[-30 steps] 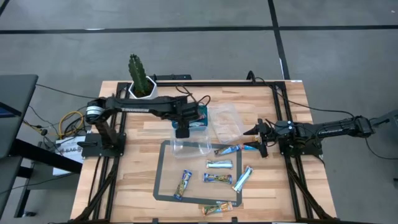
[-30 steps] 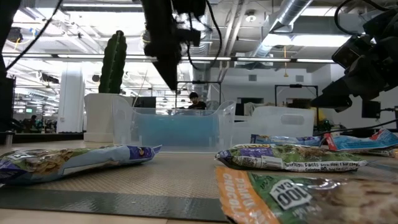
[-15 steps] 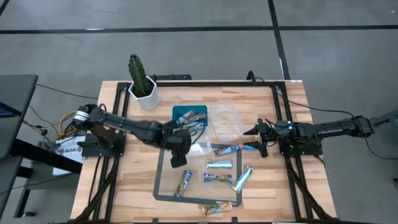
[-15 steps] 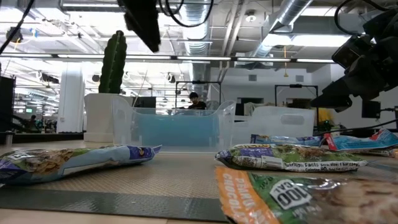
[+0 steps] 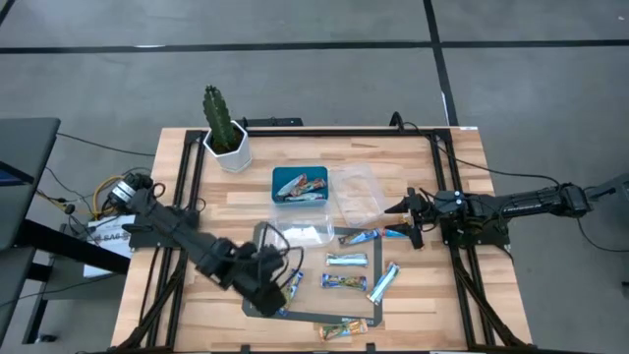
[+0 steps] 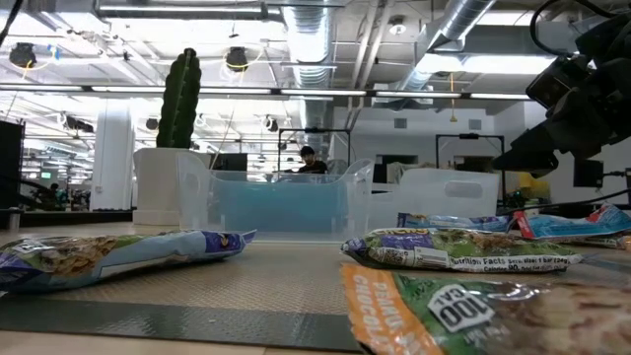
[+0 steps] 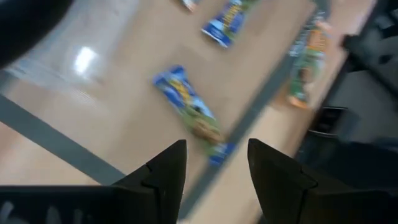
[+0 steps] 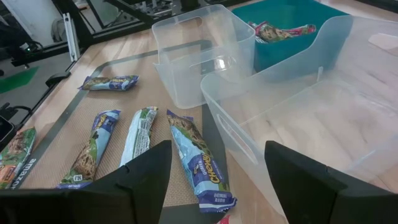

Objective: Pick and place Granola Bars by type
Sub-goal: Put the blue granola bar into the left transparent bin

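Note:
Several wrapped granola bars lie flat on a dark-edged mat (image 5: 257, 258): a blue-yellow one (image 5: 292, 286), a silver-light blue one (image 5: 346, 260), a blue one (image 5: 344, 281) and another silver one (image 5: 382, 282). An orange-green bar (image 5: 342, 329) lies at the mat's near edge. More bars sit in the teal tray (image 5: 279, 178). My left gripper (image 5: 272, 291) hangs open above the mat's left part, with the blue-yellow bar (image 7: 191, 117) just ahead of its fingers. My right gripper (image 5: 403, 218) waits open at the mat's right far corner, near a blue bar (image 8: 199, 163).
Two clear plastic tubs stand by the tray: one (image 5: 356, 192) to its right, one (image 5: 300, 232) on the mat's far edge. A cactus in a white pot (image 5: 224, 138) stands at the far left. Bare wood lies left of the mat and along the near edge.
My left arm has swung from above the teal tray toward the table's near edge and now hangs over the mat's left part, beside the blue-yellow bar. It has left the low view. My right arm and the bars have kept still.

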Available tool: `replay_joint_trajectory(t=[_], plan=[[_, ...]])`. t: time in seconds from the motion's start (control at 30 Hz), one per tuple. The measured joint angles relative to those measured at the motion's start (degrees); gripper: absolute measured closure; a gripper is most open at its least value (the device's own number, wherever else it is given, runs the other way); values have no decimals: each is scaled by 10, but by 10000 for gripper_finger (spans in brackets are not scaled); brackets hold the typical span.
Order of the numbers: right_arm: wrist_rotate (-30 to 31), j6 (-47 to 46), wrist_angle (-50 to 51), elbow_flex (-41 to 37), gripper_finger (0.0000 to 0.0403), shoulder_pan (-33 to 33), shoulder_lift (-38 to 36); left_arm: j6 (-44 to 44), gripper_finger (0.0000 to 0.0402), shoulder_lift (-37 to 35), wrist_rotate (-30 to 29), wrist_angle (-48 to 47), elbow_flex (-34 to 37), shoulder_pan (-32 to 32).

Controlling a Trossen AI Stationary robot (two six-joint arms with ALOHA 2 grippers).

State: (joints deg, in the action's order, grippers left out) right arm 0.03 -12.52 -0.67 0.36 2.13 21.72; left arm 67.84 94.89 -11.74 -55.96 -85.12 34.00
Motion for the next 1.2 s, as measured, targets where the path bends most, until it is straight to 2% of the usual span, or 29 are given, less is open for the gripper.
replay_joint_trajectory(t=[0.17, 0.3, 0.43, 0.77, 1.07, 1.2], plan=[[0, 0, 0, 0, 154, 0, 0, 109, 237, 0, -19, 15, 0, 41], [0, 0, 0, 0, 154, 0, 0, 154, 237, 6, -42, -2, 0, 53], [0, 0, 0, 0, 154, 0, 0, 160, 237, 31, -60, -26, 0, 48], [0, 0, 0, 0, 154, 0, 0, 144, 237, 133, -67, -15, 0, 9], [0, 0, 0, 0, 154, 0, 0, 149, 237, 212, 1, 84, 0, -3], [0, 0, 0, 0, 154, 0, 0, 163, 237, 224, 18, 94, 0, -3]])
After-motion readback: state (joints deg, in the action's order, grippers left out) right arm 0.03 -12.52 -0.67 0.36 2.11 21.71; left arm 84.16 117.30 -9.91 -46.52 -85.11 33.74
